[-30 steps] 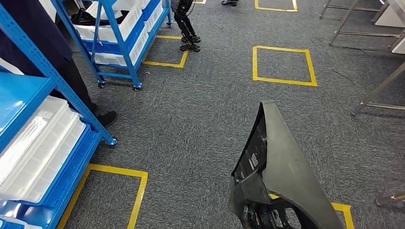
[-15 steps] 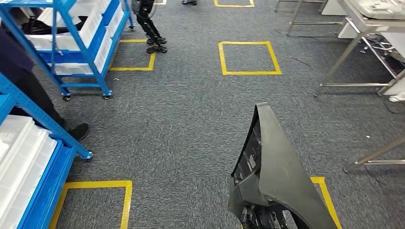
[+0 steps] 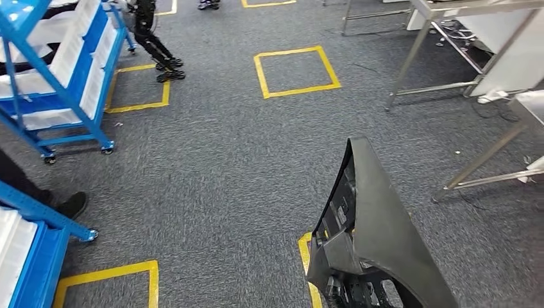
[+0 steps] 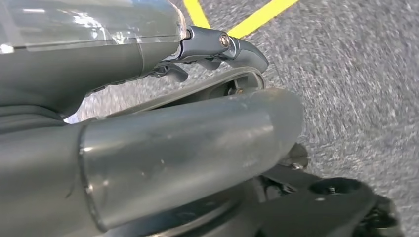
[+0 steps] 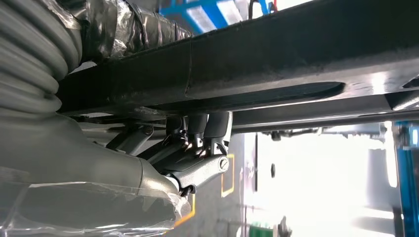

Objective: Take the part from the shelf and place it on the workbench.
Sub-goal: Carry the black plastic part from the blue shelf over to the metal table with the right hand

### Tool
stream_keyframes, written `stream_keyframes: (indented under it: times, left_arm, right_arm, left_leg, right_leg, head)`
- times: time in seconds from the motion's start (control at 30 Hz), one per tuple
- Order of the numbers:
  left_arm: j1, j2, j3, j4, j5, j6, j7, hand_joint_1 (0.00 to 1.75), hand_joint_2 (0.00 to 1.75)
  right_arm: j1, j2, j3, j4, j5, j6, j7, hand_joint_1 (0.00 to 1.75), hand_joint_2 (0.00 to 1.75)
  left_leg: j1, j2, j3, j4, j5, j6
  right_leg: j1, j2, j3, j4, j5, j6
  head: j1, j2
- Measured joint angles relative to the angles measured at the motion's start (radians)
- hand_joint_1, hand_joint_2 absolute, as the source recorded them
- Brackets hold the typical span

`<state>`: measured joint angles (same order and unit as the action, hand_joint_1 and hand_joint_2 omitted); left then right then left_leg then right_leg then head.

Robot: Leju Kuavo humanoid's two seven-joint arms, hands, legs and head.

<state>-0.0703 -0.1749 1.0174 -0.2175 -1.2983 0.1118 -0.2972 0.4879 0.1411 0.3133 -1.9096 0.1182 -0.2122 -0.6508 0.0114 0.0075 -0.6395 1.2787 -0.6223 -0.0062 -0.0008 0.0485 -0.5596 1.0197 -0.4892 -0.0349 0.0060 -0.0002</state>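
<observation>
1. The part (image 3: 375,237), a long dark grey moulded panel with a ribbed inner face, stands up out of the lower edge of the head view, tilted, its narrow end pointing away from the robot. It is off the shelf and above the grey carpet, so it appears to be in carriage, held high enough to clear the floor.
2. The left robot hand (image 4: 148,148) lies close against the part's lower end, its thick grey thumb across a dark rim. Its fingers (image 4: 237,47) are open, so I judge it not to be gripping the part.
3. The right robot hand (image 5: 197,163) sits under a long dark bar of the part (image 5: 276,64), with its fingers (image 5: 197,131) hooked up against the bar's underside, gripping from beneath. Only this hand grips the panel, which is long and could swing when held by one hand.
4. A steel-legged worktop (image 3: 442,9) stands ahead and to the right, well apart from both hands. The blue shelf (image 3: 61,70) with white bins is far off to the left.
5. Hidden: the part's lower end is cut off in the head view, and the exact contact points of both robot hands are hard to make out. The worktop's surface is barely in view.
</observation>
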Motion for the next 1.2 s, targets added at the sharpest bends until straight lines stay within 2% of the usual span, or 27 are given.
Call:
stream_keyframes:
  times: [0.03,0.1,0.17,0.23,0.27,0.33,0.37,0.4,0.43,0.47,0.5,0.53,0.6,0.63,0.67,0.7,0.77,0.83,0.9,0.93,0.97,1.0,1.03,1.07,1.13,1.17,1.2]
  left_arm:
    - [0.000,0.000,0.000,0.000,0.000,0.001,0.000,0.00,0.00]
    - [0.001,0.000,0.000,0.000,-0.003,0.006,0.000,0.00,0.00]
    - [0.000,0.000,0.000,0.000,-0.007,0.011,0.002,0.00,0.00]
    - [-0.002,-0.001,-0.001,0.000,-0.010,0.013,0.003,0.00,0.00]
    - [-0.003,-0.002,-0.002,0.000,-0.011,0.014,0.003,0.00,0.00]
    - [-0.004,-0.005,-0.003,0.000,-0.012,0.015,0.002,0.00,0.00]
    - [-0.003,-0.006,-0.005,0.000,-0.012,0.015,0.002,0.00,0.00]
    - [-0.002,-0.007,-0.006,0.000,-0.012,0.015,0.002,0.00,0.00]
    - [-0.001,-0.007,-0.007,0.000,-0.012,0.015,0.003,0.00,0.00]
    - [-0.001,-0.008,-0.008,0.000,-0.012,0.015,0.003,0.00,0.00]
    - [0.000,-0.008,-0.009,0.000,-0.012,0.015,0.003,0.00,0.00]
    - [-0.001,-0.008,-0.009,0.000,-0.012,0.015,0.003,0.00,0.00]
    - [-0.001,-0.010,-0.010,0.000,-0.012,0.015,0.003,0.00,0.00]
    - [-0.002,-0.010,-0.010,0.000,-0.012,0.015,0.003,0.00,0.00]
    - [-0.002,-0.011,-0.010,0.000,-0.012,0.015,0.003,0.00,0.00]
    - [-0.003,-0.011,-0.010,0.000,-0.012,0.015,0.003,0.00,0.00]
    - [-0.006,-0.011,-0.011,0.000,-0.012,0.015,0.003,0.00,0.00]
    - [-0.008,-0.012,-0.012,0.000,-0.012,0.015,0.003,0.00,0.00]
    - [-0.006,-0.012,-0.012,0.000,-0.013,0.016,0.003,0.00,0.00]
    - [-0.004,-0.012,-0.012,0.000,-0.013,0.016,0.003,0.00,0.00]
    - [-0.001,-0.012,-0.012,0.000,-0.014,0.017,0.003,0.00,0.00]
    - [0.000,-0.012,-0.012,0.000,-0.014,0.018,0.003,0.00,0.00]
    - [0.002,-0.012,-0.012,0.000,-0.014,0.019,0.003,0.00,0.00]
    - [0.002,-0.012,-0.012,0.000,-0.015,0.020,0.003,0.00,0.00]
    - [0.002,-0.012,-0.012,0.000,-0.016,0.021,0.002,0.00,0.00]
    - [0.002,-0.013,-0.013,0.000,-0.017,0.022,0.001,0.00,0.00]
    - [0.002,-0.013,-0.013,0.000,-0.019,0.023,0.000,0.00,0.00]
  right_arm:
    - [0.000,0.001,-0.001,0.000,0.000,0.001,0.000,1.75,1.75]
    - [0.002,0.004,-0.003,0.000,-0.005,0.008,-0.001,1.75,1.75]
    - [0.005,0.007,-0.007,-0.002,-0.013,0.017,-0.002,1.75,1.75]
    - [0.012,0.009,-0.011,-0.007,-0.016,0.024,-0.004,1.75,1.75]
    - [0.016,0.010,-0.014,-0.009,-0.017,0.025,-0.004,1.75,1.75]
    - [0.020,0.012,-0.018,-0.014,-0.017,0.026,-0.004,1.75,1.75]
    - [0.021,0.012,-0.019,-0.015,-0.017,0.026,-0.005,1.75,1.75]
    - [0.021,0.012,-0.021,-0.016,-0.017,0.026,-0.005,1.75,1.75]
    - [0.021,0.012,-0.022,-0.016,-0.017,0.026,-0.005,1.75,1.75]
    - [0.022,0.012,-0.023,-0.016,-0.017,0.026,-0.005,1.75,1.75]
    - [0.023,0.012,-0.024,-0.016,-0.017,0.026,-0.005,1.75,1.75]
    - [0.024,0.012,-0.025,-0.016,-0.017,0.026,-0.005,1.75,1.75]
    - [0.023,0.012,-0.026,-0.016,-0.017,0.026,-0.005,1.75,1.75]
    - [0.023,0.012,-0.026,-0.016,-0.017,0.026,-0.005,1.75,1.75]
    - [0.023,0.012,-0.026,-0.017,-0.017,0.026,-0.005,1.75,1.75]
    - [0.023,0.013,-0.027,-0.017,-0.017,0.026,-0.005,1.75,1.75]
    - [0.025,0.013,-0.027,-0.019,-0.017,0.026,-0.006,1.75,1.75]
    - [0.026,0.014,-0.028,-0.020,-0.017,0.028,-0.006,1.75,1.75]
    - [0.026,0.017,-0.029,-0.021,-0.017,0.035,-0.006,1.75,1.75]
    - [0.027,0.019,-0.031,-0.021,-0.017,0.041,-0.006,1.75,1.75]
    - [0.028,0.021,-0.032,-0.021,-0.017,0.047,-0.006,1.75,1.75]
    - [0.029,0.022,-0.034,-0.021,-0.017,0.052,-0.006,1.75,1.75]
    - [0.029,0.024,-0.036,-0.021,-0.017,0.056,-0.006,1.75,1.75]
    - [0.030,0.025,-0.037,-0.021,-0.017,0.059,-0.006,1.75,1.75]
    - [0.031,0.030,-0.040,-0.023,-0.017,0.065,-0.005,1.75,1.75]
    - [0.031,0.032,-0.042,-0.024,-0.016,0.066,-0.004,1.75,1.75]
    - [0.033,0.033,-0.043,-0.026,-0.015,0.067,-0.003,1.75,1.75]
  left_leg:
    - [0.000,-0.004,0.017,-0.043,0.035,0.004]
    - [0.000,-0.048,0.071,-0.179,0.102,0.013]
    - [-0.002,-0.084,0.103,-0.257,0.123,0.019]
    - [-0.003,-0.072,0.108,-0.269,0.123,0.023]
    - [-0.002,-0.060,0.111,-0.276,0.127,0.028]
    - [0.001,-0.033,0.117,-0.292,0.136,0.041]
    - [0.000,-0.018,0.119,-0.295,0.138,0.046]
    - [-0.002,-0.004,0.119,-0.296,0.138,0.049]
    - [-0.003,0.011,0.119,-0.296,0.136,0.050]
    - [-0.004,0.026,0.119,-0.295,0.134,0.050]
    - [-0.003,0.040,0.120,-0.294,0.131,0.049]
    - [-0.003,0.052,0.121,-0.292,0.128,0.046]
    - [-0.004,0.073,0.127,-0.288,0.120,0.039]
    - [-0.006,0.081,0.130,-0.286,0.116,0.033]
    - [-0.007,0.089,0.134,-0.284,0.112,0.027]
    - [-0.009,0.097,0.137,-0.284,0.110,0.021]
    - [-0.006,0.108,0.143,-0.283,0.104,0.011]
    - [-0.001,0.074,0.130,-0.243,0.071,0.003]
    - [0.002,0.021,0.077,-0.125,0.005,-0.002]
    - [0.003,0.008,0.044,-0.055,-0.024,-0.004]
    - [0.003,0.003,0.017,-0.003,-0.037,-0.006]
    - [0.003,0.001,0.005,0.014,-0.028,-0.006]
    - [0.004,-0.002,0.011,-0.009,0.000,-0.006]
    - [0.005,-0.009,0.033,-0.068,0.041,-0.005]
    - [0.010,-0.051,0.084,-0.198,0.100,-0.002]
    - [0.011,-0.069,0.099,-0.236,0.111,0.000]
    - [0.011,-0.079,0.105,-0.252,0.110,0.004]
  right_leg:
    - [0.001,0.014,0.001,0.002,-0.001,0.000]
    - [0.000,0.041,0.000,0.007,-0.002,0.003]
    - [-0.003,0.065,-0.007,0.009,-0.001,0.013]
    - [-0.006,0.088,-0.014,0.007,0.005,0.026]
    - [-0.006,0.084,-0.016,0.009,0.003,0.032]
    - [-0.001,0.034,-0.038,0.053,-0.028,0.039]
    - [-0.001,-0.001,-0.063,0.105,-0.058,0.041]
    - [-0.003,-0.024,-0.095,0.169,-0.090,0.044]
    - [-0.006,-0.034,-0.125,0.229,-0.113,0.048]
    - [-0.009,-0.039,-0.144,0.266,-0.121,0.051]
    - [-0.012,-0.042,-0.145,0.268,-0.110,0.054]
    - [-0.015,-0.049,-0.124,0.230,-0.082,0.056]
    - [-0.014,-0.086,-0.050,0.095,-0.023,0.055]
    - [-0.010,-0.102,-0.021,0.041,-0.007,0.052]
    - [-0.007,-0.113,-0.006,0.012,-0.002,0.048]
    - [-0.002,-0.113,-0.004,0.004,-0.005,0.043]
    - [-0.003,-0.090,-0.004,-0.001,-0.001,0.033]
    - [-0.008,-0.069,-0.001,-0.010,0.004,0.019]
    - [-0.011,-0.048,0.000,-0.013,0.008,0.010]
    - [-0.011,-0.035,-0.001,-0.013,0.009,0.008]
    - [-0.010,-0.022,-0.001,-0.012,0.008,0.008]
    - [-0.010,-0.007,0.000,-0.011,0.008,0.008]
    - [-0.011,0.008,0.001,-0.008,0.007,0.009]
    - [-0.011,0.023,0.002,-0.005,0.006,0.012]
    - [-0.012,0.050,-0.003,0.006,0.001,0.020]
    - [-0.012,0.061,-0.007,0.011,0.000,0.026]
    - [-0.012,0.071,-0.012,0.013,0.000,0.032]
  head:
    - [0.000,0.000]
    - [0.000,0.000]
    - [0.000,0.000]
    - [0.000,0.000]
    - [0.000,0.000]
    - [0.001,0.000]
    - [0.001,0.000]
    - [0.002,0.000]
    - [0.002,0.000]
    - [0.002,0.000]
    - [0.002,0.000]
    - [0.002,0.000]
    - [0.002,0.000]
    - [0.002,0.000]
    - [0.002,0.000]
    - [0.002,0.000]
    - [0.002,0.000]
    - [0.001,0.000]
    - [0.001,0.000]
    - [0.001,0.000]
    - [0.001,0.000]
    - [0.001,0.000]
    - [0.001,0.000]
    - [0.001,0.000]
    - [0.001,0.000]
    - [0.001,0.000]
    - [0.001,0.000]
